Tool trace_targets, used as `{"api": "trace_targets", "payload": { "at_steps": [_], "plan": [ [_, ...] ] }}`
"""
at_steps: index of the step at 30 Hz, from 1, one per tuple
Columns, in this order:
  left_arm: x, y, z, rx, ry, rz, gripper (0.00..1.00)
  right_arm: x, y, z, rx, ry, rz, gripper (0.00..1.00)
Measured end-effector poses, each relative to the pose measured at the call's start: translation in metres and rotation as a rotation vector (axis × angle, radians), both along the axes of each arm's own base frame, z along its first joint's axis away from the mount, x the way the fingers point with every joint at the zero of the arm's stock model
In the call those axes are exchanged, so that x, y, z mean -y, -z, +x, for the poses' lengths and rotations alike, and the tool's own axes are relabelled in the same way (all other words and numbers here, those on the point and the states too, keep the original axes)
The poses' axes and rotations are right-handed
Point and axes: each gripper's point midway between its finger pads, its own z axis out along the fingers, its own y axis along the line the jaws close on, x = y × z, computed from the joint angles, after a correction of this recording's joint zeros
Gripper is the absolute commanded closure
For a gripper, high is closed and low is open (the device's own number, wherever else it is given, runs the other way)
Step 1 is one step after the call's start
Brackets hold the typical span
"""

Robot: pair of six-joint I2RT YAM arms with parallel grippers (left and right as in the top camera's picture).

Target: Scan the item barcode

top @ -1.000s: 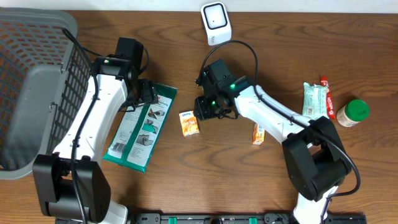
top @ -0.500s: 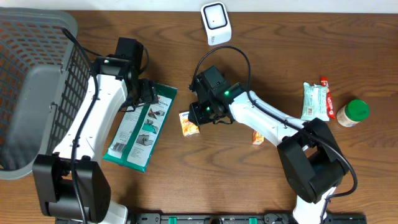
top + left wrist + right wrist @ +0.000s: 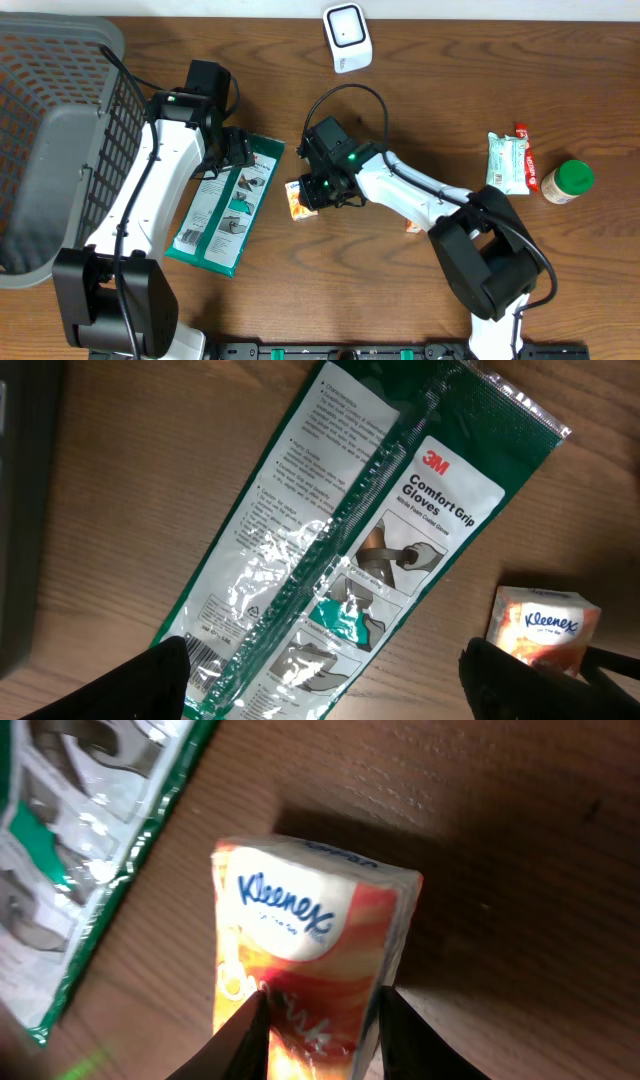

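A grey basket (image 3: 60, 150) sits at the left edge of the tabletop. Beside it the left gripper (image 3: 232, 150) hovers over the upper end of a green glove pack (image 3: 330, 560) lying flat, its jaws spread wide with nothing between them. Just right of that pack lies the tissue pack (image 3: 300, 920), flat on the wood. The right gripper (image 3: 318, 188) is down over it, jaws narrow, the left one over its top face and the right one by its right edge; whether they press it cannot be told. The white scanner (image 3: 347, 37) stands well apart at the far edge, above and right of the tissue pack. Near the right edge lie a wipes packet (image 3: 507, 162), a red tube (image 3: 526, 155) and a green-lidded jar (image 3: 567, 182).
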Motion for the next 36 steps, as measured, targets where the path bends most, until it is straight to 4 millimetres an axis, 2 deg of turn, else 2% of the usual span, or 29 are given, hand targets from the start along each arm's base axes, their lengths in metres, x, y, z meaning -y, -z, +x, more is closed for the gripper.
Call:
{"api": "trace_targets", "payload": {
  "at_steps": [8, 16, 17, 18, 19, 20, 23, 24, 26, 29, 36],
  "plan": [
    [0.0, 0.0, 0.0, 0.0, 0.0, 0.0, 0.13, -0.001, 0.002, 0.001, -0.003, 0.011, 0.005, 0.67],
    [0.0, 0.0, 0.0, 0.0, 0.0, 0.0, 0.13, -0.014, -0.01, 0.007, -0.017, -0.007, 0.125, 0.51],
    [0.0, 0.0, 0.0, 0.0, 0.0, 0.0, 0.13, -0.012, -0.011, 0.008, -0.027, 0.001, 0.133, 0.48],
    [0.0, 0.0, 0.0, 0.0, 0.0, 0.0, 0.13, -0.008, -0.011, 0.01, -0.038, 0.013, 0.135, 0.39],
    [0.0, 0.0, 0.0, 0.0, 0.0, 0.0, 0.13, -0.005, -0.011, 0.012, -0.046, 0.02, 0.138, 0.18],
    [0.0, 0.0, 0.0, 0.0, 0.0, 0.0, 0.13, 0.0, -0.011, 0.013, -0.059, 0.033, 0.136, 0.01],
    [0.0, 0.0, 0.0, 0.0, 0.0, 0.0, 0.13, 0.009, -0.01, 0.015, -0.077, 0.055, 0.126, 0.01],
    [0.0, 0.0, 0.0, 0.0, 0.0, 0.0, 0.13, 0.01, -0.01, 0.015, -0.079, 0.057, 0.125, 0.07],
    [0.0, 0.0, 0.0, 0.0, 0.0, 0.0, 0.13, 0.01, -0.009, 0.014, -0.082, 0.054, 0.12, 0.27],
    [0.0, 0.0, 0.0, 0.0, 0.0, 0.0, 0.13, 0.008, -0.008, 0.012, -0.067, 0.044, 0.104, 0.41],
    [0.0, 0.0, 0.0, 0.0, 0.0, 0.0, 0.13, -0.002, -0.006, 0.009, -0.028, 0.021, 0.084, 0.54]
  ]
}}
